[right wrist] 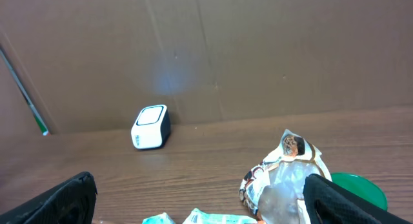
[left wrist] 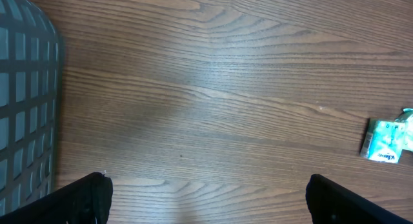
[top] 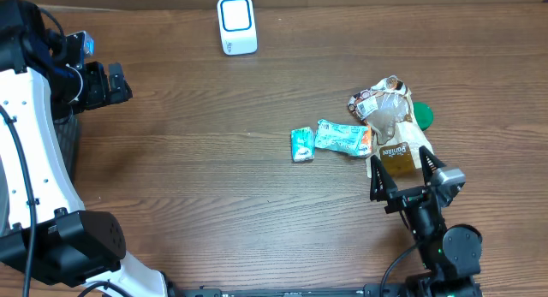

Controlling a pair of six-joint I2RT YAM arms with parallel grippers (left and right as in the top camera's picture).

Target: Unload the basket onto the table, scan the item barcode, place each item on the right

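right of centre in the overhead view, on the wooden table (top: 188,160): a cluster of small packaged goods, any of which could be the item to scan.
- small teal packet (top: 302,145), flat and boxy, leftmost of the cluster.
- teal-and-white foil pouch (top: 342,137), touching the packet's right side.
- crumpled clear snack bag (top: 387,104), uppermost.
- brown label (top: 398,151), on the lower part of the same bag.
- green lid (top: 423,115), at the bag's right edge.

handling, judged: all look light, made of soft crinkly film, likely slippery and apt to buckle. the teal packet looks stiffest and has room for a clean pinch across its short sides. the bags are better taken at a sealed edge. a barcode is visible on the snack bag's white label.

right gripper (top: 404,173): jaws spread wide, empty, at lower right. the snack bag's brown label lies just ahead of its fingertips and the teal packet off to its left.

left gripper (top: 110,83): also wide open and empty, at upper left beside a dark mesh basket (left wrist: 26,108), well apart from the cluster.

white barcode scanner (top: 237,25): upper centre, by the back wall, well apart from every item.
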